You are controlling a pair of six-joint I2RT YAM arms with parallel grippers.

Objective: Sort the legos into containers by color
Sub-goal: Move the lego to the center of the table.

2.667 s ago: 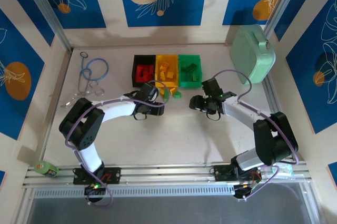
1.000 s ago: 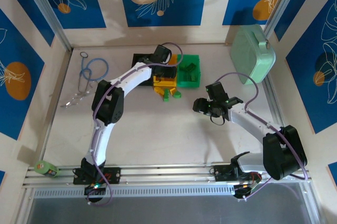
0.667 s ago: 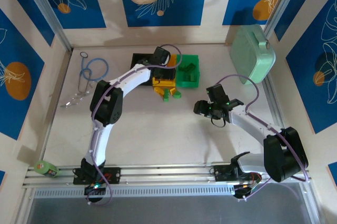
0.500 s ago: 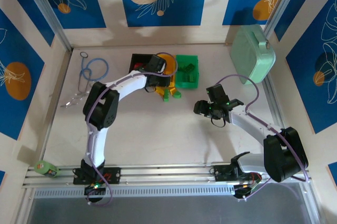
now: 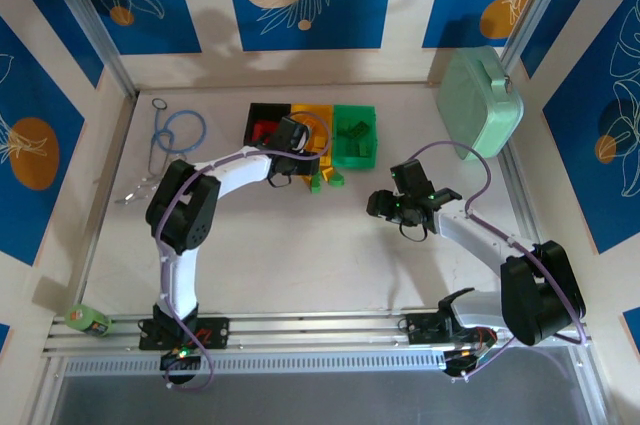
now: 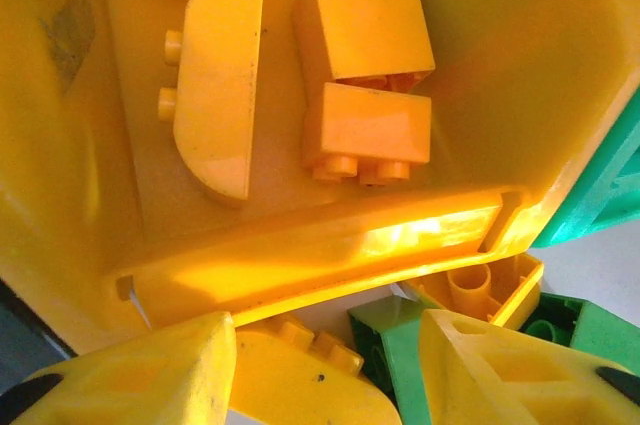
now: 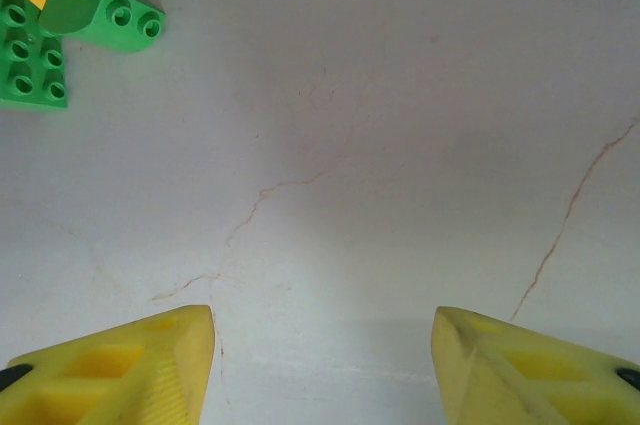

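Observation:
Three containers stand in a row at the back: black (image 5: 257, 117) with red legos, yellow (image 5: 312, 115), green (image 5: 355, 135) with green legos. My left gripper (image 5: 295, 165) is low at the yellow bin's front wall (image 6: 300, 255). It is open (image 6: 328, 330), and its fingers straddle a yellow lego (image 6: 300, 385) and the edge of a green lego (image 6: 395, 340) on the table. Yellow legos (image 6: 215, 95) lie inside that bin. My right gripper (image 5: 380, 203) hovers open (image 7: 322, 320) over bare table. Loose green legos (image 7: 100, 10) lie ahead of it to its left.
A large mint-green case (image 5: 482, 103) leans at the back right. A blue looped cord (image 5: 180, 133) and small metal bits (image 5: 150, 183) lie at the left. A small green bottle (image 5: 88, 320) sits by the front rail. Another yellow brick (image 6: 480, 290) rests beside the green bin's corner (image 6: 600, 195).
My left gripper came back from above the yellow bin, toward me to the bin's front wall, and its jaws narrowed. The right gripper barely shifted.

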